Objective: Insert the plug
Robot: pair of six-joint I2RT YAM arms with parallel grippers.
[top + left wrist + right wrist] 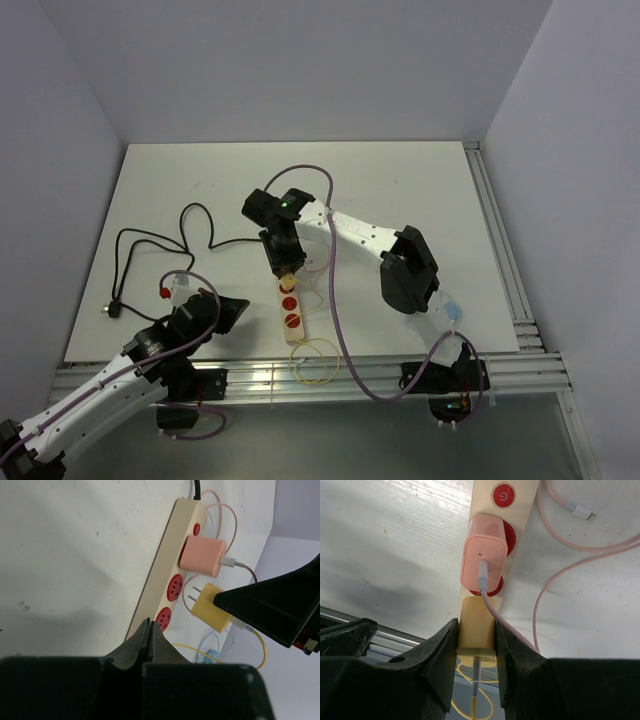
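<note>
A cream power strip [291, 318] with red sockets lies near the table's front edge. It also shows in the left wrist view [162, 575] and the right wrist view [525, 525]. A pink plug [202, 556] sits in one socket [484, 562]. My right gripper [286, 268] is shut on a yellow plug [476, 630]. It holds the yellow plug [212, 612] just off the strip beside the pink one, with its prongs bare and pointing at a free red socket [174, 586]. My left gripper [150, 625] is shut and empty, left of the strip [238, 308].
A black cable [150, 240] loops over the left of the table. A pink cable [555, 580] and a yellow cable [318, 360] lie around the strip. A small blue plug [450, 305] lies at the right. An aluminium rail [300, 375] runs along the front edge.
</note>
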